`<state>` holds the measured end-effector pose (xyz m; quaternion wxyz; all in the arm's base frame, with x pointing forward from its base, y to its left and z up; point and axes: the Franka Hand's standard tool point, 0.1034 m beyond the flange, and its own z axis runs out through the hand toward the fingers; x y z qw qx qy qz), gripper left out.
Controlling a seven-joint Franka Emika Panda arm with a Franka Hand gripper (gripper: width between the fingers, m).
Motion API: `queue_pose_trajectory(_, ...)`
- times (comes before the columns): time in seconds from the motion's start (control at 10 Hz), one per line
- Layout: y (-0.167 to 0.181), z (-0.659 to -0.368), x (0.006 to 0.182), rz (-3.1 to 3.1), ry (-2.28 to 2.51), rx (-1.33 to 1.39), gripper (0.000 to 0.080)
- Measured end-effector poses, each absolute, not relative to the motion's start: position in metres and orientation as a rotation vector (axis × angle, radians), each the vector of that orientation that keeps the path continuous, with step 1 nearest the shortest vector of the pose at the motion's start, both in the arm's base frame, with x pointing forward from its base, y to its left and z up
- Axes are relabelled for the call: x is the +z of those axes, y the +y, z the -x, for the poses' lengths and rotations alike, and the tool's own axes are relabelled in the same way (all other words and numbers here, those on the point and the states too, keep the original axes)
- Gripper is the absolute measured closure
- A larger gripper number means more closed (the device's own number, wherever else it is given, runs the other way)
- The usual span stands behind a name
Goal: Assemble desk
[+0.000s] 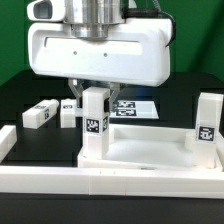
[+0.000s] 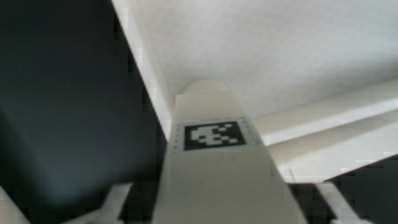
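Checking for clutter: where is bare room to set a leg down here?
Free: the tabletop between the held leg and the standing leg; the black table in front of the loose legs. Crowded: behind the gripper, by the marker board.

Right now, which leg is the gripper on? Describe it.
Find the white tabletop in front. At its corner on the exterior view's left, the gripped leg stands upright inside the gripper. The free upright leg stands at the right; two lying legs are loose.

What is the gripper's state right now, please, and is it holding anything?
Gripper: closed on the upright desk leg, which sits between its fingers.
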<state>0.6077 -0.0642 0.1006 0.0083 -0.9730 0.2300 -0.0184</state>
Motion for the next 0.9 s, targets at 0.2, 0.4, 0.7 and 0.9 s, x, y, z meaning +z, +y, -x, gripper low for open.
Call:
queue_pose_trajectory(0.2, -0.065, -0.607, 0.101, 3.033, 0.77, -0.056, 0.0497)
queue_pose_trajectory(0.4, -0.065, -0.607, 0.1, 3.024, 0.802, -0.053, 0.0433)
queue_pose_trajectory(0.7, -0.061, -0.605, 0.105, 3.003, 0.857, -0.054, 0.0179)
queue_pose_trajectory(0.9, -0.04, -0.586, 0.116, 2.93, 1.034, -0.033, 0.0152)
